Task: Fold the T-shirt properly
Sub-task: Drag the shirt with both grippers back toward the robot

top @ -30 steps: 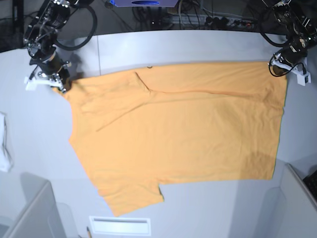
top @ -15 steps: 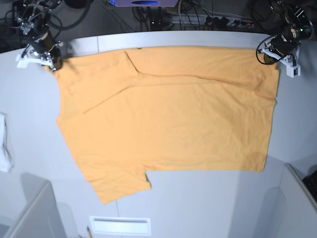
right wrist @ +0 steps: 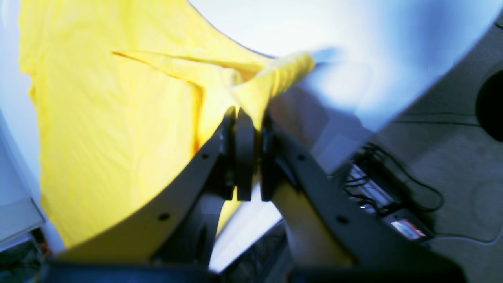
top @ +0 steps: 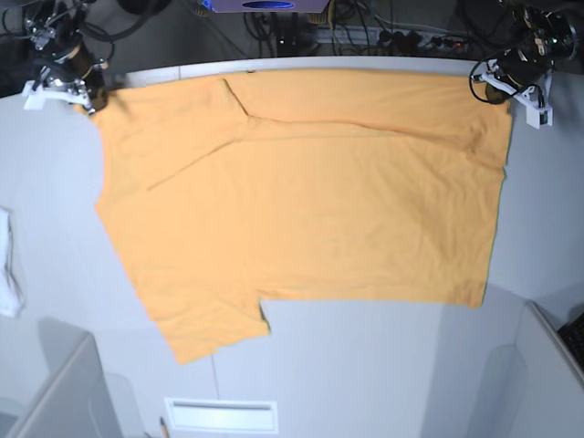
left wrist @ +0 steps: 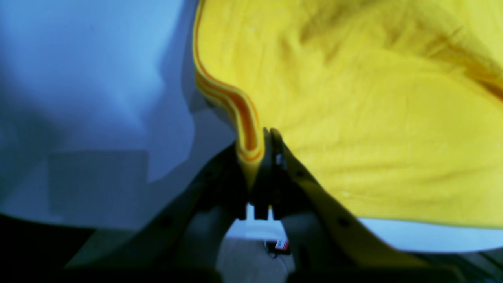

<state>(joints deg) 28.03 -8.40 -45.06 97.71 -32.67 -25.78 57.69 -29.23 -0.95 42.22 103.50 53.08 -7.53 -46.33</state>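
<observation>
The light-orange T-shirt (top: 301, 201) lies spread over the grey table (top: 383, 365), its far edge along the table's back rim. One sleeve points to the front left. My left gripper (top: 505, 91) is at the far right corner, shut on the T-shirt's striped hem (left wrist: 251, 149); in the left wrist view the left gripper (left wrist: 264, 149) pinches that fold. At the far left corner my right gripper (top: 91, 97) is shut on the T-shirt (right wrist: 118, 129). The right wrist view shows the right gripper (right wrist: 247, 122) clamped on a bunched corner, with cloth hanging from it.
A white cloth (top: 7, 265) lies at the table's left edge. Grey bins stand at the front left (top: 55, 392) and front right (top: 547, 365). A slot (top: 219, 415) sits in the front edge. Cables (top: 365, 36) run behind the table.
Both grippers have pulled back toward the table's far edge, dragging the T-shirt with them; its far edge now lies along the back rim and the sleeve has slid farther from the front.
</observation>
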